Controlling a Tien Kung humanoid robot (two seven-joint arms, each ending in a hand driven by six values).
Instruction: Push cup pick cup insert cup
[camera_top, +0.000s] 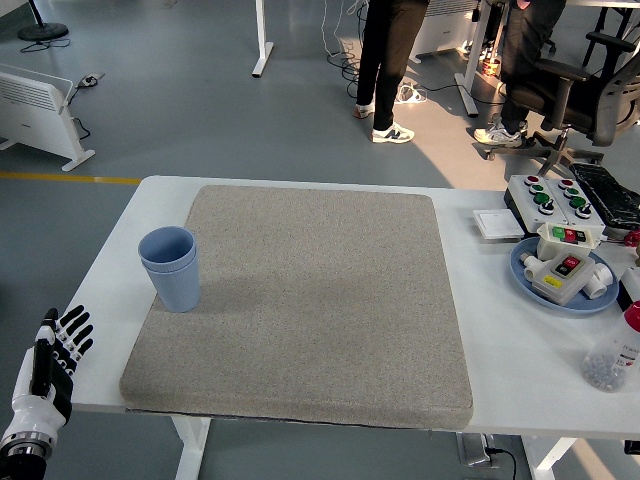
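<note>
Two blue cups (171, 267), nested one inside the other, stand upright on the grey mat (310, 300), close to the mat's left edge and about midway along it. The rim of the inner cup shows just above the rim of the outer one. Nothing touches the cups.

The mat covers most of the white table (500, 340); bare strips of table remain to the mat's left and right. Left of the mat and level with its nearer half, just above the table's left edge, the left robot hand (48, 365) hangs with its black fingers straight and slightly spread — released, holding nothing, and well apart from the cups.

To the right of the mat lies a blue plate (565, 292) carrying a white control box with red and green buttons. Beyond the plate, toward the table's far-right corner, sits a button panel (555, 197), with a small white square (497, 223) between it and the mat. Nearer than the plate, at the table's right edge, stands a clear bottle (612, 357) holding small dark pieces.

Beyond the mat's far edge, on the grey floor, a person's legs (388, 60) are visible beside an office chair (575, 85) — both well away from the table.
</note>
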